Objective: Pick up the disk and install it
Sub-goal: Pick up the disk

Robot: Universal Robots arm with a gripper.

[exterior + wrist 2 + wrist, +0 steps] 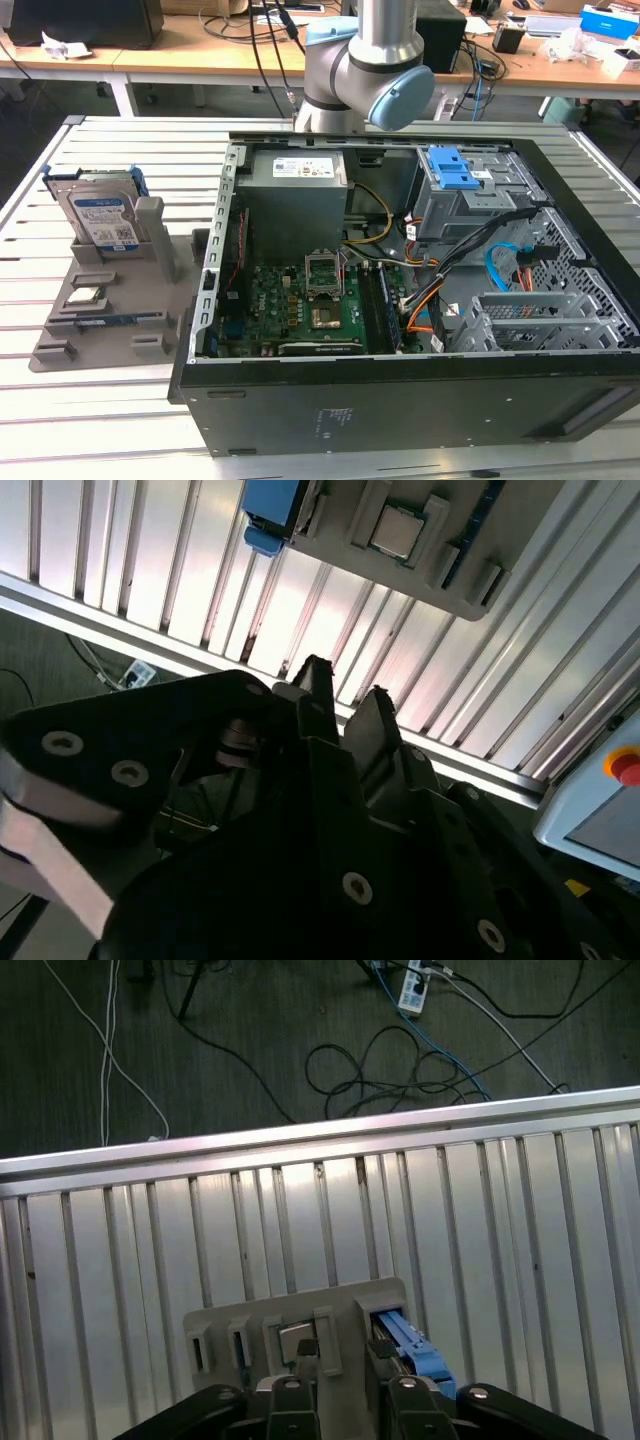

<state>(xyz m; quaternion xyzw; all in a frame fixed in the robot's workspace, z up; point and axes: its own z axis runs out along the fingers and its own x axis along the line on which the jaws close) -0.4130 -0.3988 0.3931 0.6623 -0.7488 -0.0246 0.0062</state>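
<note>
The disk, a silver hard drive with a white-and-blue label and blue rails, stands tilted in a grey holder on the slatted table at the exterior view's left. Its blue rail shows in the first wrist view and in the second wrist view. My gripper hangs well above the table, apart from the disk. Its fingers stand a little apart with nothing between them, also seen in the first wrist view. The arm's elbow rises behind the computer case.
An open black computer case lies on the table, showing a motherboard, a power supply and a drive bay with a blue latch. A small square chip sits in the holder. Cables lie on the floor.
</note>
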